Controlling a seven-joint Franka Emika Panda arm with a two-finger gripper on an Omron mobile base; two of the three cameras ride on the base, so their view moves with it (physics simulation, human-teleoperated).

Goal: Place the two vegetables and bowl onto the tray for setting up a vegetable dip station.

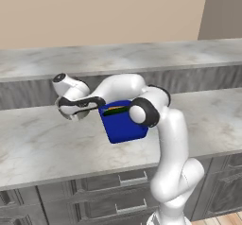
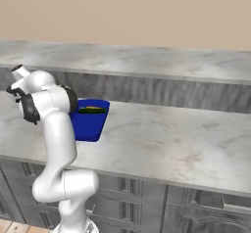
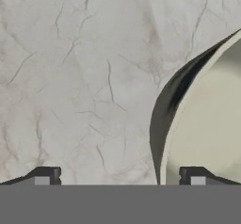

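Note:
The deep blue tray [image 1: 124, 125] lies on the near counter behind my forearm. On its far end lie the orange carrot [image 1: 116, 108] and, right beside it, the dark green cucumber [image 1: 116, 112]. From the right base view the tray [image 2: 89, 124] carries the carrot [image 2: 91, 108] and cucumber [image 2: 93, 111] the same way. My gripper [image 3: 120, 178] is open and points down at the counter left of the tray. The pale cream bowl [image 3: 207, 124] stands under its right side, with the rim passing between the two fingertips [image 3: 44, 177]. Nothing is held.
Grey marble counter [image 3: 70, 77] spreads under the hand. A raised back ledge [image 1: 118, 58] runs behind the counter. Drawers [image 1: 125, 177] sit below the front edge. My elbow [image 1: 144, 110] hangs over the tray's right side.

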